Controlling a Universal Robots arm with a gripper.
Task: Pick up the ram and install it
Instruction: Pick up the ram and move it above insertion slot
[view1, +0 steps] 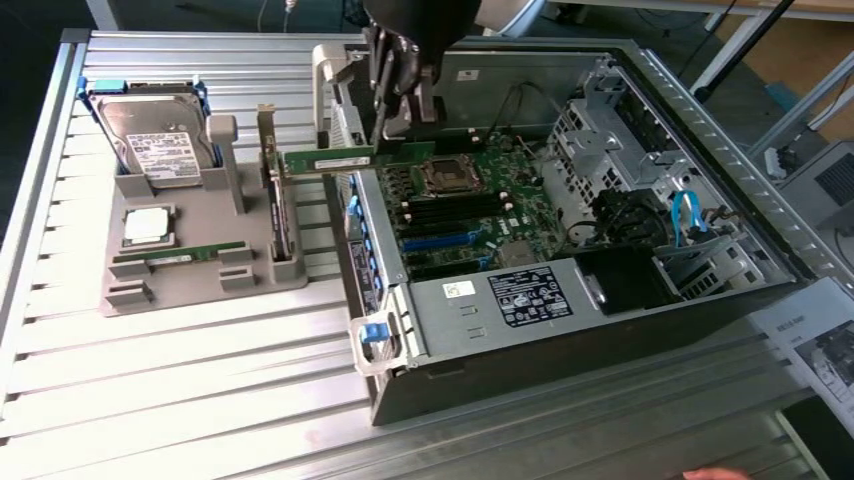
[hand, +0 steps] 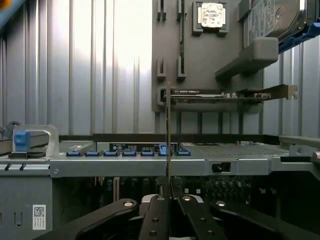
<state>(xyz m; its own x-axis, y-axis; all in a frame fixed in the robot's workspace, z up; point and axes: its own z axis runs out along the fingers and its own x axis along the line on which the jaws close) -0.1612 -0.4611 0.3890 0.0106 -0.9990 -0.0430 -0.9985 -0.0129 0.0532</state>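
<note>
Ribbed aluminium table (view1: 160, 400) across the exterior view. Grey holder tray (view1: 200, 290) toward nine o'clock. Open computer case (view1: 587, 340) from centre out to three o'clock, motherboard (view1: 467, 210) exposed. On the tray: hard drive (view1: 154, 140) at ten o'clock, square processor (view1: 147, 225) toward six o'clock of it, a second green stick (view1: 180, 253) seated in a slot, dark expansion card (view1: 275, 210) standing on edge.

Just beside that card, toward twelve o'clock of centre: the ram (view1: 340, 161), held in the air, lying level, long axis running nine to three, over the case's wall on the tray side. Gripper (view1: 400, 145) clamped on the ram from twelve o'clock, pinching its flat faces nearer the three o'clock end than the middle. Arm hanging close to vertical above the motherboard's edge.

From the wrist: ram (hand: 168, 130) seen edge-on as a thin line, running straight out from between the fingertips (hand: 156, 215), squarely in line with the gripper (hand: 168, 186). Beyond it, the case's metal rail (hand: 150, 162) with a blue latch (hand: 20, 140), then table slats and the tray.

Judged light and stiff, yet thin enough to crack under twist. Little weight, so slip unlikely under a firm pinch. Chips and contact edge probably the fragile parts, so best gripped on bare board along the upper long edge, contacts left free. Off-centre hold likely tolerable, though prone to tilting under pressure.
</note>
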